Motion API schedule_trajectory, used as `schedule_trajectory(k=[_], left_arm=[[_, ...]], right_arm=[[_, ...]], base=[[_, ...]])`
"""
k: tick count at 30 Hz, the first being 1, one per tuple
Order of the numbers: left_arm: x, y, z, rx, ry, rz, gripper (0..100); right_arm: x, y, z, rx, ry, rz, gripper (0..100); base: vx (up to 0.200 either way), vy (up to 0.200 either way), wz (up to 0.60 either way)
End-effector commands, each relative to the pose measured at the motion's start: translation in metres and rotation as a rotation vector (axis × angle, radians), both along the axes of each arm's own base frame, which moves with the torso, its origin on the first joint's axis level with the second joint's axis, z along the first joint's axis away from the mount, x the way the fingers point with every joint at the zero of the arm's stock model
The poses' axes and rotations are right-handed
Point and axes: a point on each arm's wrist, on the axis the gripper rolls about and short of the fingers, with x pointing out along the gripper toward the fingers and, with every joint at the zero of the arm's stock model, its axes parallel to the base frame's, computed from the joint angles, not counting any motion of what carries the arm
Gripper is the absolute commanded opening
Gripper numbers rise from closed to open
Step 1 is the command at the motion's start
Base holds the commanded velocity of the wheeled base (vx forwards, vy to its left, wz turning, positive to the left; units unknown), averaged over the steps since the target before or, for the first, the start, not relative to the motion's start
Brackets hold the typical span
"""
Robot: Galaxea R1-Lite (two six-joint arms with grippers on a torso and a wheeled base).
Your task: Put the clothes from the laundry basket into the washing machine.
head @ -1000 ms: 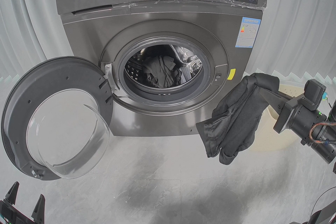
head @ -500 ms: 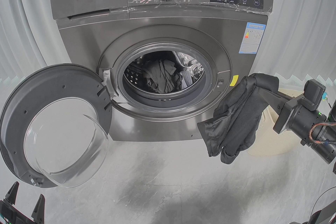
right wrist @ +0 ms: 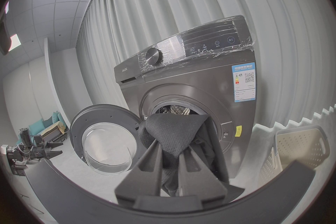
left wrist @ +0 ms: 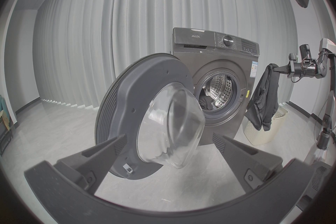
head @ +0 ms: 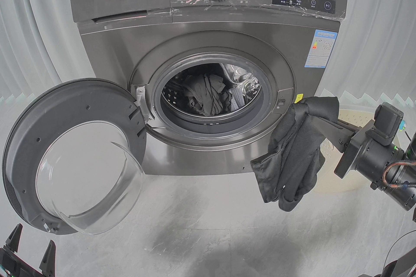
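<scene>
Pale grey floor, white curtains behind washing machine; right gripper pinched dark garment, left gripper fingers spread wide.

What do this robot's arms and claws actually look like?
The left gripper and right gripper are dark grey, each with two tapering wedge-shaped fingers. The right arm is black and cylindrical, carrying a boxy camera, a reddish braided cable and a small green light.

Washing machine shiny grey. Door dark grey rim, see-through glass middle. Garment black. Clothes in drum dark grey. Laundry basket cream, dotted with tiny holes. Label blue and white. Sticker yellow. Curtain white. Floor pale grey.
</scene>
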Motion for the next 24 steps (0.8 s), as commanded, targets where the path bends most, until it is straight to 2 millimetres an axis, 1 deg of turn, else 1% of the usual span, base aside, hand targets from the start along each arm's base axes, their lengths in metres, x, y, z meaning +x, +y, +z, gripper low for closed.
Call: schedule_trajectory(k=[1, 4, 6, 8, 11, 12, 13, 14, 15, 17, 19, 20, 21, 22, 24], left_arm=[[0.0, 0.0, -0.005, 0.005, 0.001, 0.0, 100], [0.0, 0.0, -0.005, 0.007, 0.001, 0.0, 100], [0.0, 0.0, -0.005, -0.003, 0.003, 0.004, 100], [0.0, 0.0, -0.005, 0.025, 0.001, 0.003, 100], [0.0, -0.001, -0.002, 0.041, -0.019, -0.024, 100], [-0.004, -0.001, 0.011, 0.028, -0.085, -0.037, 100], [-0.004, -0.001, 0.013, 0.026, -0.097, -0.039, 100], [-0.017, -0.002, 0.052, 0.007, -0.242, -0.091, 100], [-0.019, -0.003, 0.066, 0.005, -0.26, -0.148, 100], [-0.013, -0.006, 0.082, 0.013, -0.21, -0.346, 100], [-0.002, -0.009, 0.091, 0.008, -0.133, -0.493, 100], [0.006, -0.01, 0.094, 0.001, -0.092, -0.531, 100], [0.006, -0.01, 0.094, 0.001, -0.092, -0.531, 100], [0.033, -0.012, 0.103, -0.022, 0.023, -0.592, 100], [0.054, -0.014, 0.113, -0.021, 0.068, -0.632, 100]], right_arm=[[0.0, 0.004, -0.002, -0.006, 0.004, 0.019, 0], [0.003, 0.009, -0.004, -0.014, 0.013, 0.036, 0], [0.006, 0.011, -0.011, -0.029, 0.036, 0.053, 0], [0.01, 0.015, -0.018, -0.045, 0.064, 0.063, 0], [0.013, 0.021, -0.017, -0.016, 0.06, 0.075, 0], [0.012, 0.023, -0.014, 0.01, 0.044, 0.085, 0], [0.012, 0.023, -0.014, 0.011, 0.043, 0.087, 0], [0.011, 0.03, -0.01, 0.042, 0.023, 0.113, 0], [0.011, 0.034, -0.011, 0.048, 0.021, 0.124, 0], [0.012, 0.041, -0.011, 0.052, 0.016, 0.142, 0], [0.014, 0.046, -0.011, 0.052, 0.016, 0.156, 0], [0.016, 0.048, -0.012, 0.05, 0.018, 0.158, 0], [0.016, 0.048, -0.012, 0.05, 0.018, 0.158, 0], [0.021, 0.054, -0.012, 0.05, 0.02, 0.158, 0], [0.026, 0.058, -0.012, 0.058, 0.028, 0.157, 0]], base=[[0.0, 0.0, 0.0], [0.0, 0.0, 0.0], [0.0, 0.0, 0.0], [0.0, 0.0, 0.0], [0.0, 0.0, 0.0], [0.0, 0.0, 0.0], [0.0, 0.0, 0.0], [0.0, 0.0, 0.0], [0.0, 0.0, 0.0], [0.0, 0.0, 0.0], [0.0, 0.0, 0.0], [0.0, 0.0, 0.0], [0.0, 0.0, 0.0], [0.0, 0.0, 0.0], [0.0, 0.0, 0.0]])
